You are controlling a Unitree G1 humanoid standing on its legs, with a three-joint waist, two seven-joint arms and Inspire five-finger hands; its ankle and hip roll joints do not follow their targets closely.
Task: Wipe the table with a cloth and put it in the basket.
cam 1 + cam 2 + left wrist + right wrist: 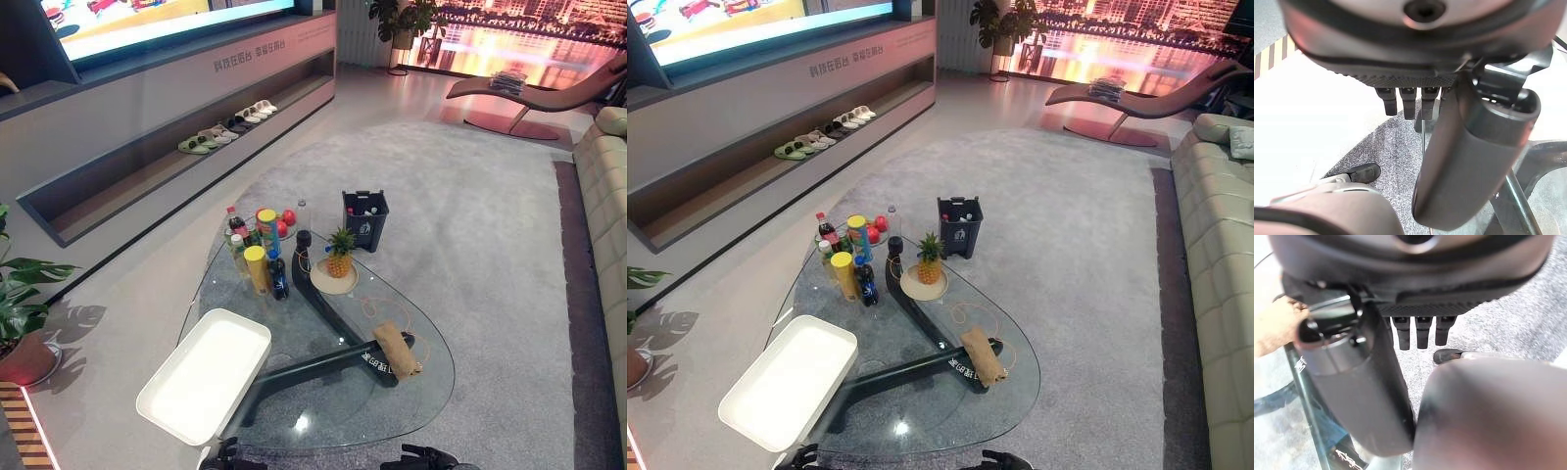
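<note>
A big grey rug covers the floor, and a pale sofa runs along its right side. On the rug stands the counter, a rounded glass top on a dark bent frame.

A white basket sits on the near left part of the counter, and it looks bare inside. The brown cloth lies folded on the near right part of the glass, well apart from the basket. A thin string loops on the glass beside the cloth.

Farther back, a pineapple stands on a round plate near the middle. Left of it is a bunch of bottles and cans, with a yellow can in front and red balls behind. A dark bin stands on the rug just past the far end of the counter.

The left hand hangs low by the near edge of the counter, next to the basket. Its fingers are straight and loose, and it holds nothing. The right hand also hangs by the near edge. Its fingers point straight down and are bare too. The cloth shows a little way past the right hand's thumb, on top of the glass, not touching the hand.
</note>
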